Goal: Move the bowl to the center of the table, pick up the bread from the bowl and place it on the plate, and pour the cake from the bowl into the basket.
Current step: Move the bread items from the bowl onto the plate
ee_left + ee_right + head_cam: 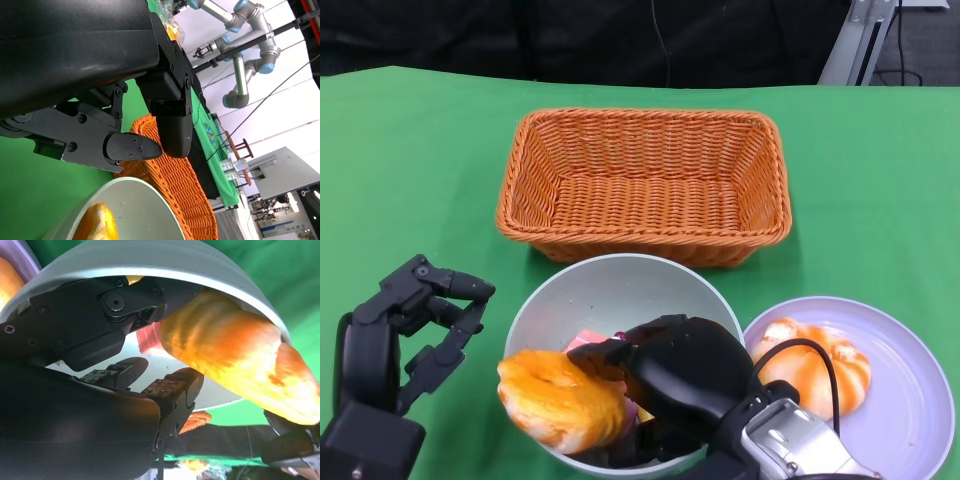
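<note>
The grey bowl (620, 300) stands just in front of the wicker basket (645, 185). My right hand (680, 370) reaches into the bowl for an orange-glazed bread (560, 400), which hangs over the bowl's near left rim. In the right wrist view the bread (240, 360) sits between my fingers (170, 390), under the bowl's rim (150, 260). A pink cake (588, 343) shows in the bowl, partly hidden by the hand. A second bread (815, 365) lies on the lilac plate (910, 400) to the right. My left hand (410, 330) hovers left of the bowl, fingers nearly closed and holding nothing.
The basket holds nothing and lies close behind the bowl; the left wrist view shows its wall (185, 190) beside the bowl's rim (125, 187). Green cloth covers the table (410, 170). Other robot arms (250, 30) stand beyond the table's far side.
</note>
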Available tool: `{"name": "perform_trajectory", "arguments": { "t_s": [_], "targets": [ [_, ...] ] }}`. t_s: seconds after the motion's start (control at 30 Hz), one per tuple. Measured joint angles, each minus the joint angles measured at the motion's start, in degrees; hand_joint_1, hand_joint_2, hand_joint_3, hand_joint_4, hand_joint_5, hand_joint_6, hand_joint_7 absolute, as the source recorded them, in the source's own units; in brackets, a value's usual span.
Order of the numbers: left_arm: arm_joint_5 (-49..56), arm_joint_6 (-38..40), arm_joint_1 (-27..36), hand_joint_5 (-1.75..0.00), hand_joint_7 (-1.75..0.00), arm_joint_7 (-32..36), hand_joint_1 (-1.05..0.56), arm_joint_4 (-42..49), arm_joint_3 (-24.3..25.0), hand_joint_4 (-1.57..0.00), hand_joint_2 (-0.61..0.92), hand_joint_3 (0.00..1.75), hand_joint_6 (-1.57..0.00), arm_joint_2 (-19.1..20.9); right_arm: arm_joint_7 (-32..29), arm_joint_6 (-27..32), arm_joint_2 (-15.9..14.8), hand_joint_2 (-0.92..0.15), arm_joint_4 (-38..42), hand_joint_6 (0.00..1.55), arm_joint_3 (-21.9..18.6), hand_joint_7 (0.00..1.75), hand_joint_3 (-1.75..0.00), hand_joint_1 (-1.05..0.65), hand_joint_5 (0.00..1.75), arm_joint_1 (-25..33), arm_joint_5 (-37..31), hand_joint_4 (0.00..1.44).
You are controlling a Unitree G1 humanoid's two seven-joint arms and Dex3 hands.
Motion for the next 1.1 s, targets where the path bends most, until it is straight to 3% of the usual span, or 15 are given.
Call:
{"name": "perform_trajectory", "arguments": {
  "t_s": [0.37,0.9,1.0,1.1],
  "targets": [
    [0.0,-0.4,-0.4,-1.39,-1.10,0.3,-0.20,0.6,0.0,-0.74,0.92,0.27,-0.77,0.0,-4.8,0.8,1.0,-0.92,0.6,0.35,1.7,0.01,-0.12,-0.82,0.01,1.2,-4.1,0.42],
    [0.1,-0.9,-0.5,-1.41,-1.10,2.1,-0.17,0.6,-0.1,-0.73,0.92,0.29,-0.74,-0.7,-5.0,4.6,4.2,-0.92,5.4,0.34,4.4,0.01,-0.17,-0.81,0.02,0.6,-6.4,0.44],
    [0.5,-1.1,-0.6,-1.42,-1.10,2.4,-0.17,0.8,-0.1,-0.73,0.92,0.30,-0.74,-0.7,-5.6,4.2,4.2,-0.92,6.5,0.46,4.3,0.05,-0.15,-0.62,0.07,0.0,-5.5,0.58],
    [0.6,-1.5,-0.8,-1.42,-1.10,2.7,-0.17,1.2,-0.1,-0.72,0.92,0.30,-0.75,-0.7,-7.8,2.3,4.2,-0.92,7.9,0.68,3.5,0.13,-0.18,-0.38,0.18,-0.6,-3.4,0.82]
  ]
}}
